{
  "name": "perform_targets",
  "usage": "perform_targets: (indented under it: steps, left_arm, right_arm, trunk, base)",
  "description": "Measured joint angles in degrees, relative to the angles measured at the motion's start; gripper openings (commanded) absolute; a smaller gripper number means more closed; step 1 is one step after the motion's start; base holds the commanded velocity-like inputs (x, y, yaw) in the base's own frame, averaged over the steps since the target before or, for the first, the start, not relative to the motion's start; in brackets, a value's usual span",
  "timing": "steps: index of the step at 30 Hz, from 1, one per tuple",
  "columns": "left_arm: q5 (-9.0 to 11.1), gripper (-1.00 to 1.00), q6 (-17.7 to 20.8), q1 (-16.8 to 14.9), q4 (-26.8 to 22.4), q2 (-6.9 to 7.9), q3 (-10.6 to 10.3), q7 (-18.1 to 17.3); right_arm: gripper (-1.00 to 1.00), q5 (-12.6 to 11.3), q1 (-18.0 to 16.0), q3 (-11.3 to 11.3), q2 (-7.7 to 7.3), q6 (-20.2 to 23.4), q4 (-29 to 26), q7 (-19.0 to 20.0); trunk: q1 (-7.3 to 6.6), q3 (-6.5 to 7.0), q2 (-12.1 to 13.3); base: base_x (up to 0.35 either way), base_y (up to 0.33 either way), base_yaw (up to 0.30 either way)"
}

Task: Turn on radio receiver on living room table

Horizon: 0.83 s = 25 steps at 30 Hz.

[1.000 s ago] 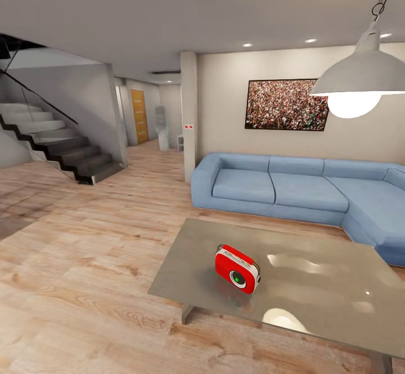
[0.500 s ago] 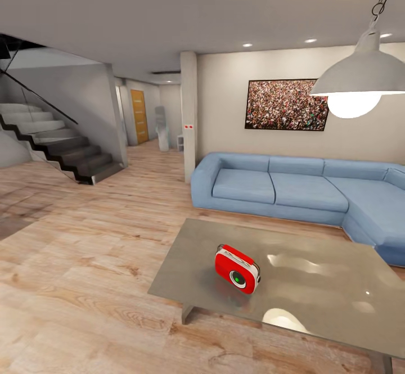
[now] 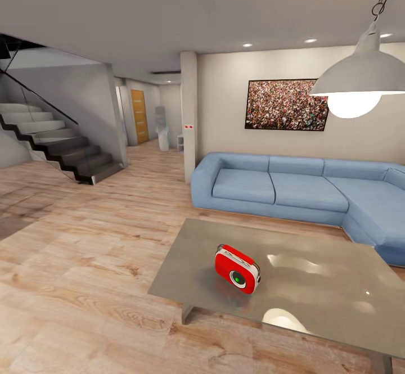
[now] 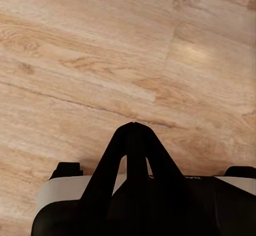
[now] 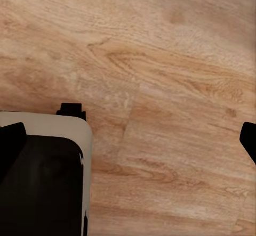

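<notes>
Radio (image 3: 237, 269) sits on the grey table (image 3: 326, 301) toward its near-left corner, dial at five o'clock, centre green. Left gripper (image 4: 133, 127), tips pressed together, hangs over floor (image 4: 80, 60); right gripper's fingers are wide apart.

red radio receiver (image 3: 237, 269) upright on glossy grey table (image 3: 332, 295), dial centre green.
</notes>
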Motion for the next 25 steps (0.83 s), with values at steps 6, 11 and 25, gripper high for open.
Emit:
perform_targets:
  steps: [6,11,25]
  left_arm:
    - [0.0,-1.00,0.0,0.0,0.0,0.01,0.0,0.0]
    - [0.0,-1.00,0.0,0.0,0.0,-0.04,0.0,0.0]
    - [0.0,-1.00,0.0,0.0,0.0,-0.04,0.0,0.0]
  right_arm:
    - [1.00,0.0,0.0,0.0,0.00,0.0,0.0,0.0]
    - [1.00,0.0,0.0,0.0,0.00,0.0,0.0,0.0]
    - [1.00,0.0,0.0,0.0,0.00,0.0,0.0,0.0]
  trunk:
    - [0.00,0.00,0.0]
    - [0.00,0.00,0.0]
    - [0.00,0.00,0.0]
  base:
    - [0.000,0.000,0.000]
    - [0.000,0.000,0.000]
    - [0.000,0.000,0.000]
